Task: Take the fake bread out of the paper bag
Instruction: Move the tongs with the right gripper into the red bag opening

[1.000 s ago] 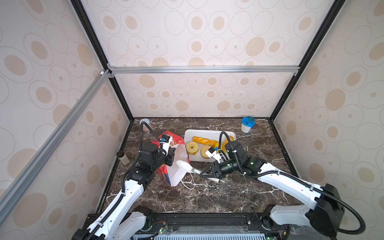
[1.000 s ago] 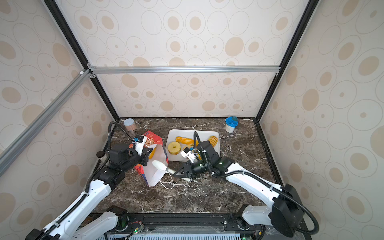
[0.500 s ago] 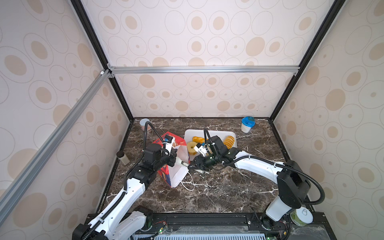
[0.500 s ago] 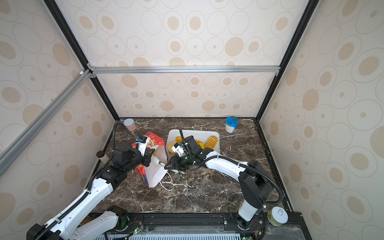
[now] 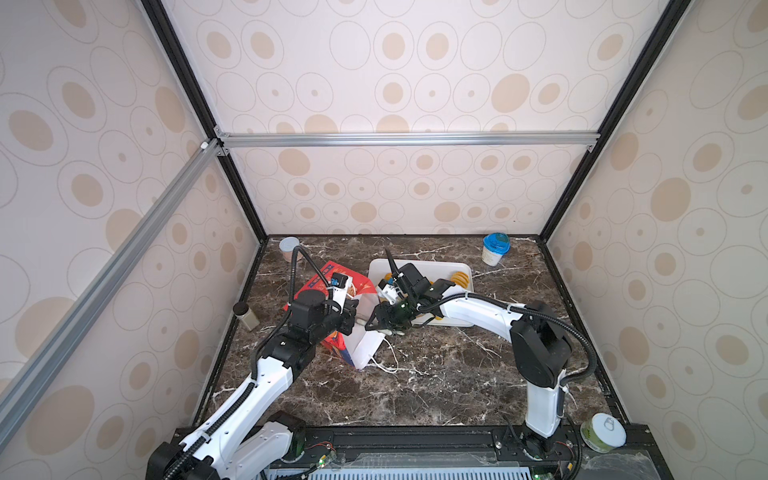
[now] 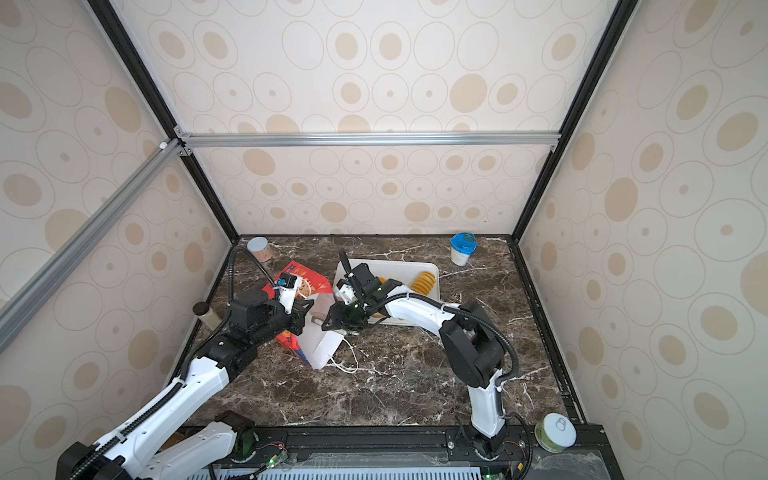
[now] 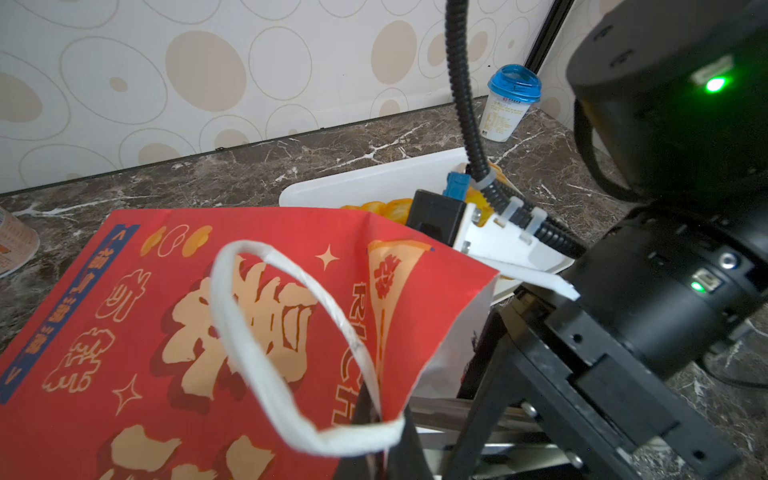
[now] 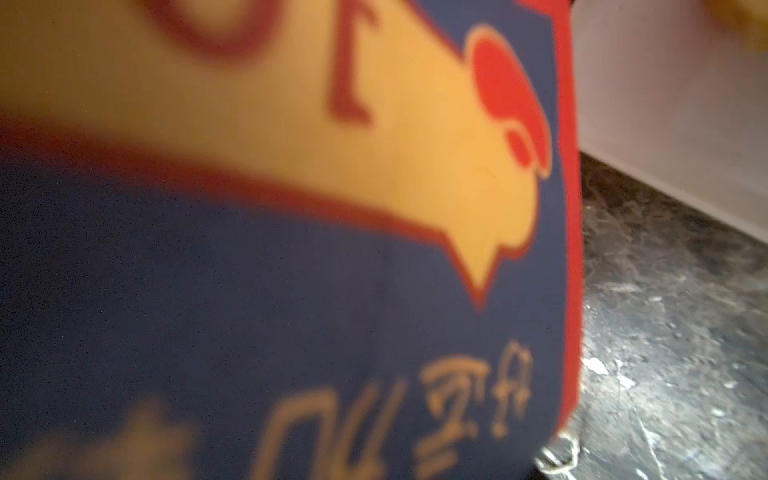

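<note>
— Watching the right gripper at the mouth of the paper bag, left of centre in a top view: what worries you?
— The bag lies tipped, its rim pinched in the clenched left gripper. That thin paper could tear or slip free if the right arm shoves inward, and the loose string handle could snag a finger.
— Is the right one grasping anything?
— I cannot tell; its jaws are hidden against the bag.
— And the fake bread?
— A ridged piece lies on the white tray, upper middle of the frame. Whether any is inside the bag, I cannot see.
— Anything legible?
— Large gold Chinese characters, Latin letters that look like "RICH" down one edge in the left wrist view, and a blue strip of tiny characters, unreadable. The right wrist view is blurred. The blue-lidded cup bears print too small to read.
</note>
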Tool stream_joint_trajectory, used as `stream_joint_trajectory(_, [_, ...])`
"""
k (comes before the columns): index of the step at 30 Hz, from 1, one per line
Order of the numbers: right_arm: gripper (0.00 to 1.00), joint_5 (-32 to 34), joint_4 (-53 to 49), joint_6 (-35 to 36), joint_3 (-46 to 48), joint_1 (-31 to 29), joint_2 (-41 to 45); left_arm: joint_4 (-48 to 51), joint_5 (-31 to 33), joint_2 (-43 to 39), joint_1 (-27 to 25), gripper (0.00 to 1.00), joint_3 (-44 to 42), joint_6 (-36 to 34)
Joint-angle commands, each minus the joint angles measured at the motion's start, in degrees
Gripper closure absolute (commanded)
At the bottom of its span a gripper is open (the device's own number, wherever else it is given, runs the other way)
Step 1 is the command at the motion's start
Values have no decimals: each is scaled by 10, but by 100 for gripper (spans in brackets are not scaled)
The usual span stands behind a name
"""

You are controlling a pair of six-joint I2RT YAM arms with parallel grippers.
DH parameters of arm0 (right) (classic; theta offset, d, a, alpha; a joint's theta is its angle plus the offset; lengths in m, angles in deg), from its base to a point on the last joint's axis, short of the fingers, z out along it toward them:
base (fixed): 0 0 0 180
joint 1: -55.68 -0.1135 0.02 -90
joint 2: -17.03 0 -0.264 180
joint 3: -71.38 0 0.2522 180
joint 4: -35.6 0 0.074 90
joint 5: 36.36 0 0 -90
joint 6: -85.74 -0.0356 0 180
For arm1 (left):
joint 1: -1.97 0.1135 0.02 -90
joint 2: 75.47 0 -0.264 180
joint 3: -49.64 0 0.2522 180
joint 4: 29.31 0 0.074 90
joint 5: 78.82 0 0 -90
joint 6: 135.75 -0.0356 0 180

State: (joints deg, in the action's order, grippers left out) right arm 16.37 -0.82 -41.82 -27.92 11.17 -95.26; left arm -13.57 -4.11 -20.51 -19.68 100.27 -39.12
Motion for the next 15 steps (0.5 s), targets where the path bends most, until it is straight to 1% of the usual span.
stream_joint_trajectory(1, [46,1,-22,25,-39,2,-25,-41,-24,0,-4,100,-3,10])
stream_joint_trajectory(8, [46,-10,-20,21,-93,-1,-76,-54,-31,-2,-5,100,-17,13])
stream_joint_trajectory(12, [46,-28,-4,18,-122,-7,-104,-35,-36,-1,-5,100,-17,9])
stream_joint_trajectory(15, [46,-29,-2,9,-145,-5,-121,-13,-36,-10,-5,100,-22,7])
